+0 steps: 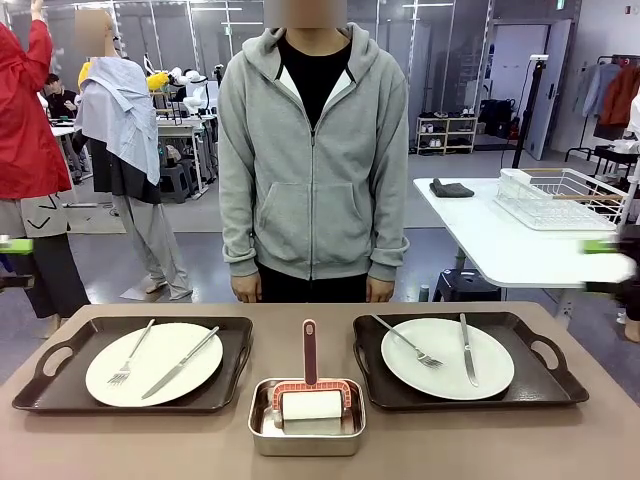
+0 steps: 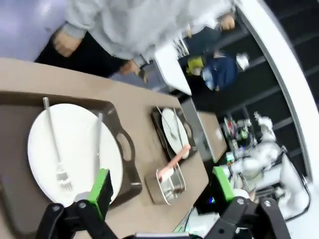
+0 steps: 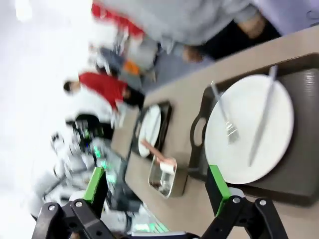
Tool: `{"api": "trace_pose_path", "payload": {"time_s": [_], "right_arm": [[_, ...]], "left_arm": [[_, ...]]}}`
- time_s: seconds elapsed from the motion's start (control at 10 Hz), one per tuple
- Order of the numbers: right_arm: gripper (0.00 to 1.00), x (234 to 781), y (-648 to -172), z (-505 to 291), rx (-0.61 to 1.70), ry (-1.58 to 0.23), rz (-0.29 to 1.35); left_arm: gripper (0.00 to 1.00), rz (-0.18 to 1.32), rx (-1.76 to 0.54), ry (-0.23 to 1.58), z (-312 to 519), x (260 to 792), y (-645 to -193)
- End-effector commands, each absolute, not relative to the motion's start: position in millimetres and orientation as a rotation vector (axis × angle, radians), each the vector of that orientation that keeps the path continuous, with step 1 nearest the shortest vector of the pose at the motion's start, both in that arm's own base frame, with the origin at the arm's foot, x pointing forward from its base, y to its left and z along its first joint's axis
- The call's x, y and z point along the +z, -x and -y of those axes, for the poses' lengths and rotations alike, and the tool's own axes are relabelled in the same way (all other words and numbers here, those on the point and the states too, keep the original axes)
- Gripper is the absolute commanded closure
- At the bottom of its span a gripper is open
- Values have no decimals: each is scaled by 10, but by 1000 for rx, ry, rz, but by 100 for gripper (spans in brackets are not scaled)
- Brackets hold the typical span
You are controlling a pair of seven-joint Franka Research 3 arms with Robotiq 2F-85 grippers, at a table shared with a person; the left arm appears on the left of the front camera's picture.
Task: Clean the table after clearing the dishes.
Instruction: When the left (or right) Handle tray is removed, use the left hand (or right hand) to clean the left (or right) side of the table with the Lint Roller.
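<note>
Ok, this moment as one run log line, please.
left gripper: open, empty | right gripper: open, empty | left plate on left tray | right plate on right tray | none cleared

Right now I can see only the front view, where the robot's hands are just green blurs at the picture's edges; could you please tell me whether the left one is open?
Observer: Yes. In the left wrist view the left hand stands wide open, with nothing between its green pads.
Operator: Thank you. And how is the right one?
Observer: The right hand is wide open and empty too. Its wrist camera looks down on the plate on the robot's right, with the fork and knife lying on it.
</note>
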State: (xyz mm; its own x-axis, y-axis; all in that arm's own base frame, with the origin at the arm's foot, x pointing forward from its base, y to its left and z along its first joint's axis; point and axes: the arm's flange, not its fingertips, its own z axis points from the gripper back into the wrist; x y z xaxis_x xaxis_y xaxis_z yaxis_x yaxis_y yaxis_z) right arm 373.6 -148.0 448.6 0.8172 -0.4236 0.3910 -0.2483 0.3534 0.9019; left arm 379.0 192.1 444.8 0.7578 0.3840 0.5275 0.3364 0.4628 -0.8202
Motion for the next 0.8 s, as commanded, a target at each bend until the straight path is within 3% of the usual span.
{"api": "trace_pose_path", "payload": {"time_s": [0.0,0.3,0.7], "right_arm": [[0,4387,-3388,2103,-298,-1271,794],[0,4067,-2793,2621,-459,-1224,861],[0,4121,-2749,2774,-494,-1234,858]], "left_arm": [[0,884,174,1118,-2233,4441,-3435],[0,977,370,1051,-2595,4261,-2743],[0,941,341,1068,-2751,4256,-2814]]}}
